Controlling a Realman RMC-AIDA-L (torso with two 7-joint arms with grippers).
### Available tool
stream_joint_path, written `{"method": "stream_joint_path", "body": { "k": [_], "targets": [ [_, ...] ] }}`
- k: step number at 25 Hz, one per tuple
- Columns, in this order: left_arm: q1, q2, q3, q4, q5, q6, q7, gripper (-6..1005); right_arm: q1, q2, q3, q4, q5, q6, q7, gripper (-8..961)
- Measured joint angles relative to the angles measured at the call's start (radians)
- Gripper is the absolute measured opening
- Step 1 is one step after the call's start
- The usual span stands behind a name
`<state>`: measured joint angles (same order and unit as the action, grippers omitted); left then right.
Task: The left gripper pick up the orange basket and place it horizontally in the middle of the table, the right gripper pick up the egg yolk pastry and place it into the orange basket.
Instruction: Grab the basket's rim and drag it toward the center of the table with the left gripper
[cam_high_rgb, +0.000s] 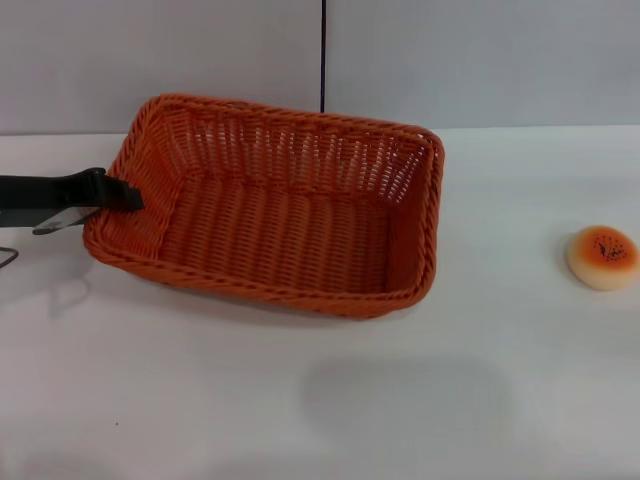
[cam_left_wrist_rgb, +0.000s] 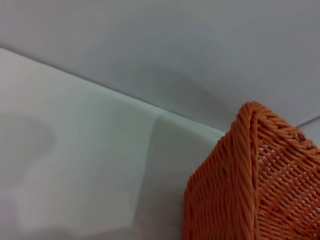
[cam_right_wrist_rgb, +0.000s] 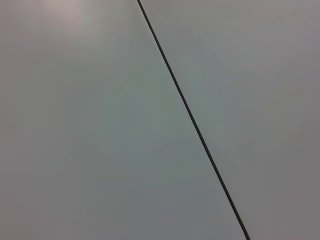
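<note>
The orange basket (cam_high_rgb: 275, 230) lies on the white table (cam_high_rgb: 300, 400), a little left of the middle, its long side running across the head view and slightly turned. My left gripper (cam_high_rgb: 128, 194) reaches in from the left edge, and its black tip lies over the basket's left rim and looks shut on it. In the left wrist view only an outer corner of the orange basket (cam_left_wrist_rgb: 250, 185) shows, close up. The egg yolk pastry (cam_high_rgb: 603, 257) sits alone on the table at the far right. My right gripper is out of view; its wrist view shows only a grey wall.
A grey wall (cam_high_rgb: 450, 60) with a dark vertical seam (cam_high_rgb: 323, 50) stands behind the table. Bare tabletop lies between the basket and the pastry and along the front.
</note>
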<state>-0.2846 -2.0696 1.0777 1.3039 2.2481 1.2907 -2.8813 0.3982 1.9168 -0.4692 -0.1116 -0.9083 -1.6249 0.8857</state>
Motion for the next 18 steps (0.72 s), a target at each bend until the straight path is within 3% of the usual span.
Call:
{"method": "stream_joint_path", "body": {
  "k": [11,18],
  "targets": [
    [0.035,0.000,0.009,0.053,-0.077,0.085,0.001,206,0.028,-0.015,-0.010,0.015,0.000,0.002,0.001,525],
    [0.107,-0.002,0.019,0.083,-0.140,0.110,0.001,204,0.033,-0.016,-0.012,0.023,0.000,0.002,0.001,523]
  ]
}}
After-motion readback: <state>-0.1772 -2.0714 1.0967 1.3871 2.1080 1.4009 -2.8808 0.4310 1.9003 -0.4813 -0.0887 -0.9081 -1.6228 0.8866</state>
